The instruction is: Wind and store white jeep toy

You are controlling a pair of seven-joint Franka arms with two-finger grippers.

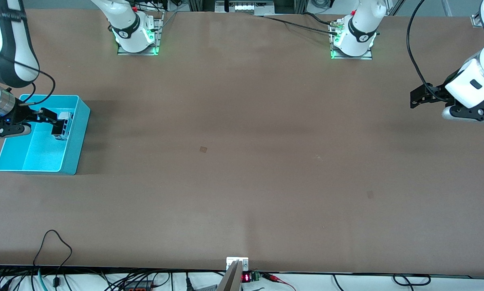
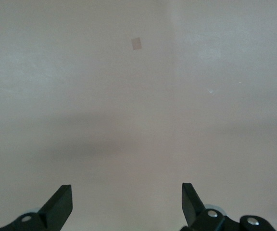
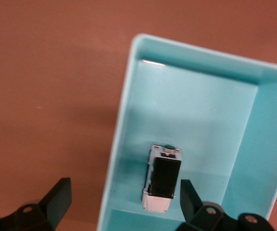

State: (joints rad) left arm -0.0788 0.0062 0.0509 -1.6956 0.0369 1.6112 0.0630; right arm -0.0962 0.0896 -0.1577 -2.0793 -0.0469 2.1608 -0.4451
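The white jeep toy lies in the cyan bin at the right arm's end of the table, close to the bin wall that faces the table's middle. In the right wrist view the toy shows its black roof and white body on the bin floor. My right gripper hangs over the bin, open and empty; in its wrist view one finger is over the bin beside the toy and the other over the table. My left gripper waits open and empty over bare table at the left arm's end.
Two small square patches mark the tabletop, one near the middle and one toward the left arm's end. The arm bases stand along the edge farthest from the front camera. Cables lie at the near edge.
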